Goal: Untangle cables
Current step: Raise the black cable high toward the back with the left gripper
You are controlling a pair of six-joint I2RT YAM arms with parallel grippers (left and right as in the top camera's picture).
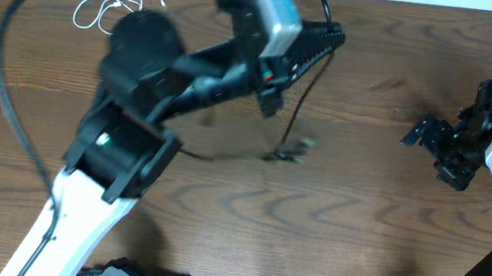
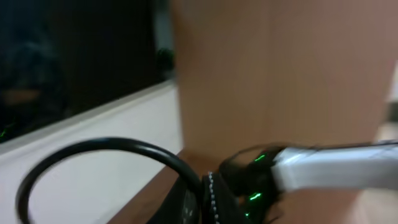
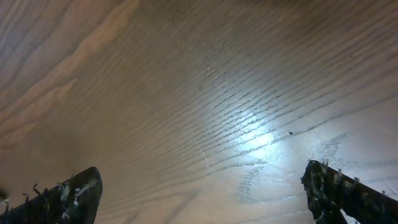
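Brown wood bench [image 1: 378,200] fills the view, with a white wall behind it. The left hand [image 1: 330,38] is up in the air, clenched on a thin black cable [image 1: 294,106]. That cable hangs down from the hand, and its blurry end [image 1: 289,150] swings in the air near the middle. More thin black cable [image 1: 216,156] hangs in a loop in the air beside the arm. The white cable [image 1: 102,12] sits curled in loops at the far left. The right hand [image 1: 425,136] is spread wide over bare wood, grasping nothing.
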